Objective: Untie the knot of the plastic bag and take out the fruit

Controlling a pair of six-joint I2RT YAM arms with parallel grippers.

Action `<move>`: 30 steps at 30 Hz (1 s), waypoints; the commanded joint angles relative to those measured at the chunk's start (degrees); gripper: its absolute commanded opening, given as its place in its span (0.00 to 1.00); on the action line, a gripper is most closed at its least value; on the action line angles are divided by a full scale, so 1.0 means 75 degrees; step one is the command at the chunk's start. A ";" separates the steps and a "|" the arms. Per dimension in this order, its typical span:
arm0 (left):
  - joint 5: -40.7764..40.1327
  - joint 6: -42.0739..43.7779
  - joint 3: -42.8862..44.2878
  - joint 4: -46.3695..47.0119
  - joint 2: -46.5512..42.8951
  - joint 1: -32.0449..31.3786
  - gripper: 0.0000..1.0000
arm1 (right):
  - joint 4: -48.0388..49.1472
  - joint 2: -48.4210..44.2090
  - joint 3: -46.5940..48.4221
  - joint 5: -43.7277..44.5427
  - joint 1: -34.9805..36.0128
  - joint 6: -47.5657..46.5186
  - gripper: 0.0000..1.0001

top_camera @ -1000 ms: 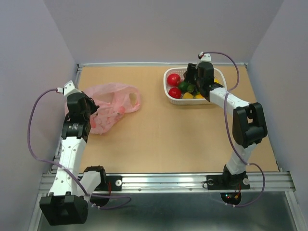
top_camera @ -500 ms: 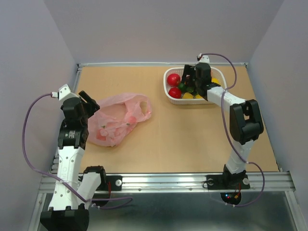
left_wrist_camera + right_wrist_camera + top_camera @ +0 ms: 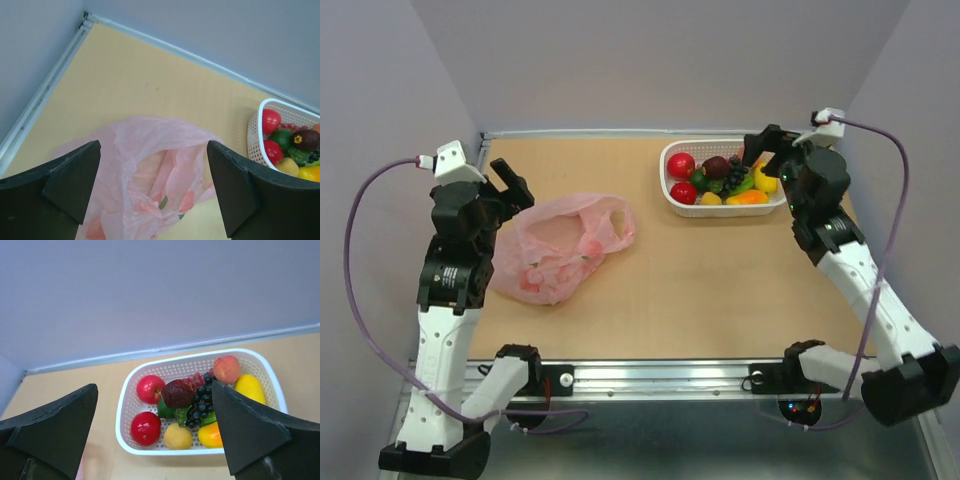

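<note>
The pink plastic bag lies crumpled and flat on the left of the table, its mouth loose; in the left wrist view the plastic bag shows darker pink patches and a speck of green through the film. My left gripper hangs open above the bag's left edge, touching nothing. The fruit fills the white basket at the back right: red apples, dark grapes, a maroon piece, a peach, yellow and orange pieces. My right gripper is open and empty above the basket's right end.
Grey walls close the table on three sides, with a metal rail along the left wall close to my left arm. Bare wood stretches between the bag and the basket. Both arm bases stand on the front rail.
My left gripper opened, let go of the bag and lifted back. The bag slid right and settled. My right gripper opened wide and drew out of the basket to the right.
</note>
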 commanded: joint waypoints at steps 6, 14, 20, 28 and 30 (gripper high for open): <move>-0.1588 0.0804 0.0760 -0.0378 -0.1422 -0.0506 0.99 | -0.1641 -0.3410 -0.1097 0.0565 -0.0031 -0.0272 1.00; -0.2198 -0.0263 -0.0696 -0.1418 -0.3661 -0.0506 0.99 | -0.2648 -0.5989 -0.2035 0.0519 -0.0031 -0.0237 1.00; -0.2163 -0.0649 -0.0579 -0.2392 -0.4658 -0.0506 0.99 | -0.3538 -0.7068 -0.1978 0.0354 -0.0019 -0.0506 1.00; -0.2456 -0.0802 -0.0274 -0.3166 -0.5080 -0.0506 0.99 | -0.4582 -0.7913 -0.1568 0.0460 0.0145 -0.0413 1.00; -0.2421 -0.0849 -0.0355 -0.3306 -0.5173 -0.0506 0.99 | -0.4886 -0.8111 -0.1427 0.0414 0.0145 -0.0273 1.00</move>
